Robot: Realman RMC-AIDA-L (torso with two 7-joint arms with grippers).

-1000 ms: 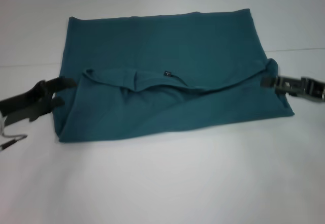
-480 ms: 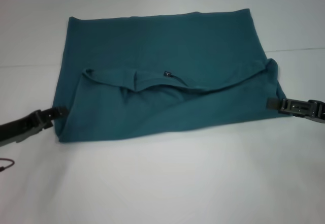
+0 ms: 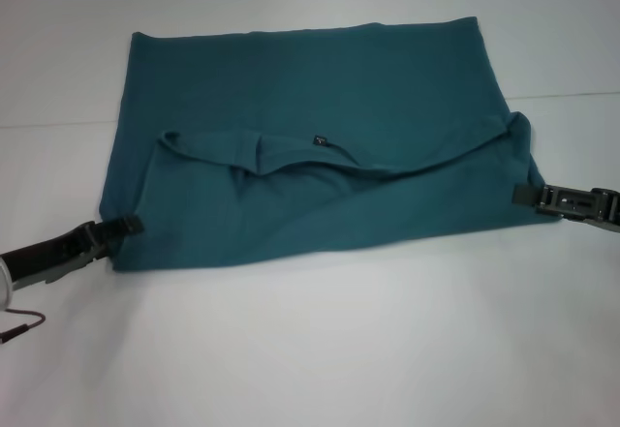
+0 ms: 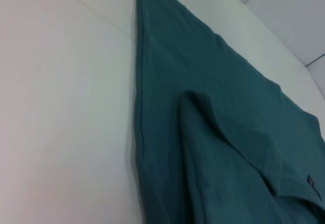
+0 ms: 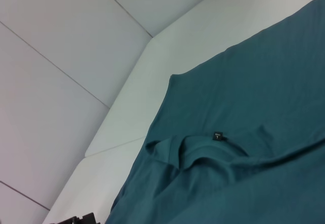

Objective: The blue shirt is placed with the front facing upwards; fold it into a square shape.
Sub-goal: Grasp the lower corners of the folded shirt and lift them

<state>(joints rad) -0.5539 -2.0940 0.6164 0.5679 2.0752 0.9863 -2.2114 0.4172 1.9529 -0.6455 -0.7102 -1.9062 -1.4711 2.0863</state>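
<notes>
A large dark teal-blue cotton shirt [image 3: 320, 146] is seen lying on the white worktop [image 3: 320, 350], folded into a broad rectangle, its near layer doubled back so that the round collar with a small black label [image 3: 319, 139] shows at the middle. The left pincer [image 3: 121, 226] is placed low at the shirt's near left corner, its dark tips touching the cloth edge; whether cloth is pinched cannot be told. The right pincer [image 3: 523, 195] is set at the shirt's right edge, touching the fabric; its opening cannot be told either.
</notes>
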